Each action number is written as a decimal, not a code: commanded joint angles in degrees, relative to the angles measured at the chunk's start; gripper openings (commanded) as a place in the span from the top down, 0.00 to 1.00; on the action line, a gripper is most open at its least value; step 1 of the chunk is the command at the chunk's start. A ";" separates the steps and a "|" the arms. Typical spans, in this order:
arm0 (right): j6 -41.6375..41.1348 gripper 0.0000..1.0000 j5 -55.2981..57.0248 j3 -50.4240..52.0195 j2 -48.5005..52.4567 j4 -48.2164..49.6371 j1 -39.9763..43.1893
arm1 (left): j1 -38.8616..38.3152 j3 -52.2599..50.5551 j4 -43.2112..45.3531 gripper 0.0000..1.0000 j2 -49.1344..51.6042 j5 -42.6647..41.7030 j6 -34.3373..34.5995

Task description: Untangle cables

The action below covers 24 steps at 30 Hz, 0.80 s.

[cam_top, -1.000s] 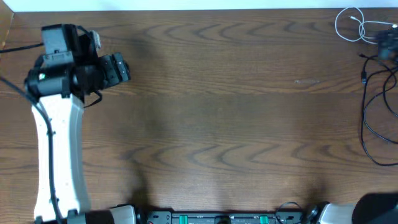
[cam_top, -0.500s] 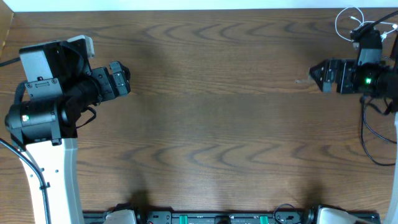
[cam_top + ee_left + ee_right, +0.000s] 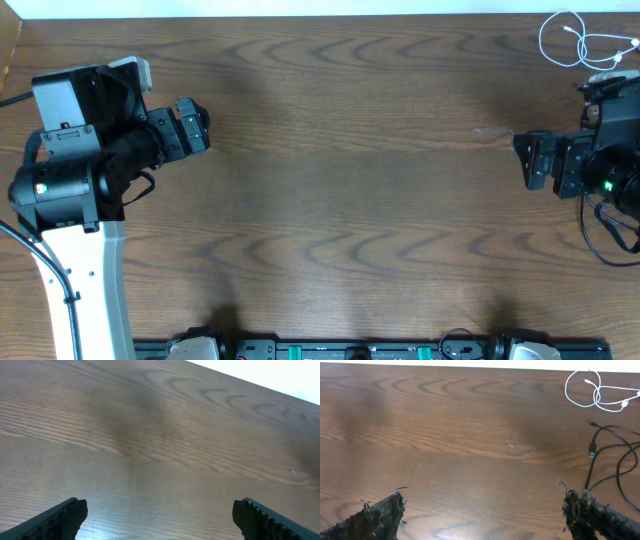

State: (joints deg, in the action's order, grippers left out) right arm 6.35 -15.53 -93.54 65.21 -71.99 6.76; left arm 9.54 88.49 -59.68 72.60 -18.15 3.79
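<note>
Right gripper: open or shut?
Open: right gripper fingers sit far apart in its wrist view, only table between them.

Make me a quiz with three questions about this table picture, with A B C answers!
1. Where is the white cable?
A. At the far right corner of the table
B. In the middle of the table
C. Between the left fingers

2. What colour are the other cables near it?
A. Red
B. Black
C. Green

3. How is the right gripper?
A. Shut on the white cable
B. Shut on a plug
C. Open, holding nothing

Answers:
1 A: its loops lie by the far right edge in the overhead view.
2 B: dark cords run down the right side.
3 C: its jaws stand wide apart over bare wood.
</note>
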 commanded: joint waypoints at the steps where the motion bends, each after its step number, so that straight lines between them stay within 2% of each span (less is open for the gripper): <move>1: 0.57 0.01 0.61 -0.20 -0.02 -0.28 -0.44 | 0.02 0.55 -0.11 0.02 0.26 -0.68 -0.76; 16: 0.57 0.01 -4.31 1.07 0.42 -3.91 -0.44 | 0.02 0.55 -0.11 0.02 0.26 -0.68 -0.76; 19: 0.59 0.01 -4.09 4.66 -1.53 -3.41 -0.44 | 0.02 0.55 -0.11 0.02 0.26 -0.68 -0.76; 24: 0.59 0.01 -2.97 23.87 -12.76 9.27 -0.70 | 0.02 0.55 -0.11 0.02 0.26 -0.68 -0.76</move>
State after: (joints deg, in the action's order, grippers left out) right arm 6.52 -18.44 -76.69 57.91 -66.24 6.63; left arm 9.54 88.49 -59.72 72.64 -18.17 3.79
